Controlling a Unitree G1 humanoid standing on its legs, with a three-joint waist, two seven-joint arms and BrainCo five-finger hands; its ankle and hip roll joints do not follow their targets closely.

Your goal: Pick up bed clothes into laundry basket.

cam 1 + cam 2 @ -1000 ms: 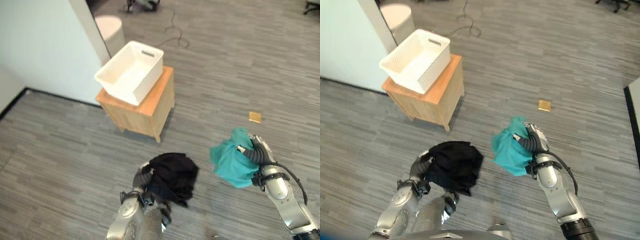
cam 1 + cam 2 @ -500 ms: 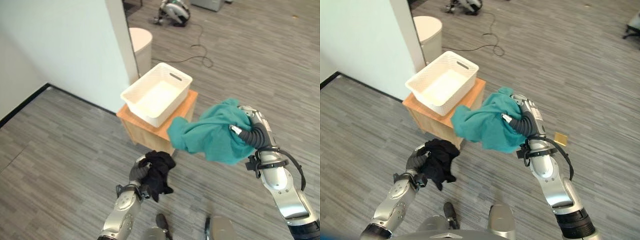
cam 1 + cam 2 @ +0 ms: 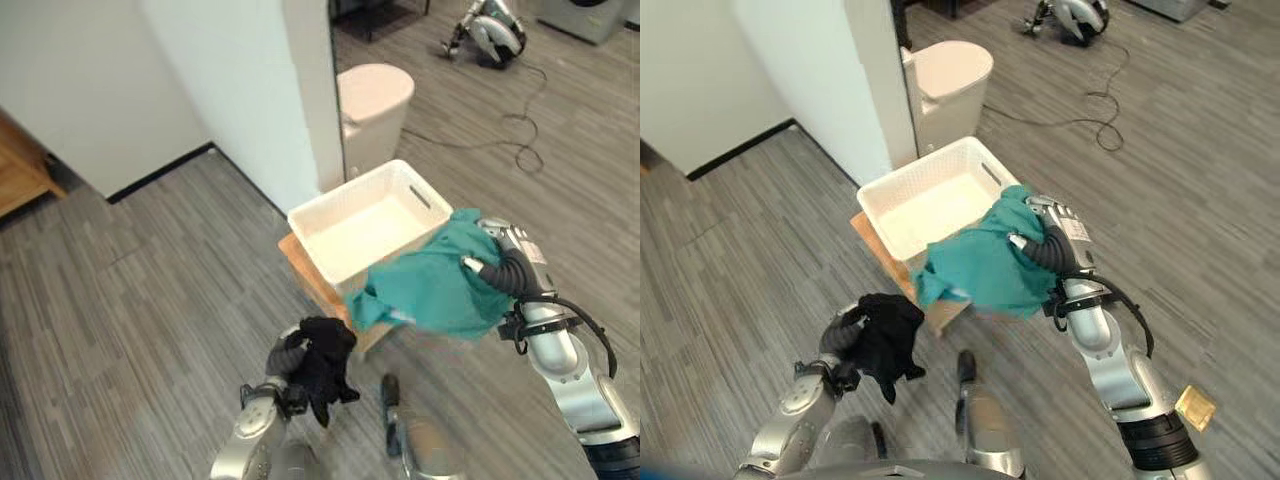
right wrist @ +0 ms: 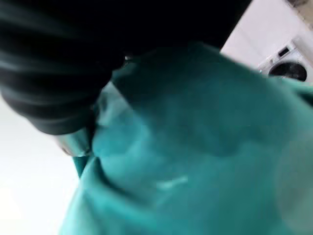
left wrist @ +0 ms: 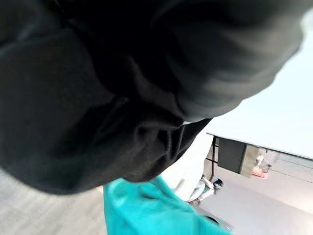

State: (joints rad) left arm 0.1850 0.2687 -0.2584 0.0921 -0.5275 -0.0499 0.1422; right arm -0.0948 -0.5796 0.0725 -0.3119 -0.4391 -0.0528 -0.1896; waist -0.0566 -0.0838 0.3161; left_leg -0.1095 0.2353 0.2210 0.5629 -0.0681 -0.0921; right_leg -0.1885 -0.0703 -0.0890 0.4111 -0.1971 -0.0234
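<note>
- Teal cloth: bunched in the curled fingers of the right hand, held up at the near corner of the white laundry basket; its loose folds hang over the basket's rim and the near edge of the wooden stand. Judged: the arm is raised so the garment can be let go above the open basket.
- Black cloth: clenched in the left hand, low and well short of the basket; judged to be waiting its turn.
- Basket: sits on the stand beside a white wall corner, with a white toilet behind; no clothes lie inside it.
- Head views: give the layout of basket, stand and both loads.
- Left wrist view: black fabric up close, with the teal cloth beyond it.
- Right wrist view: teal folds pressed against the hand's dark ribbed cover.
</note>
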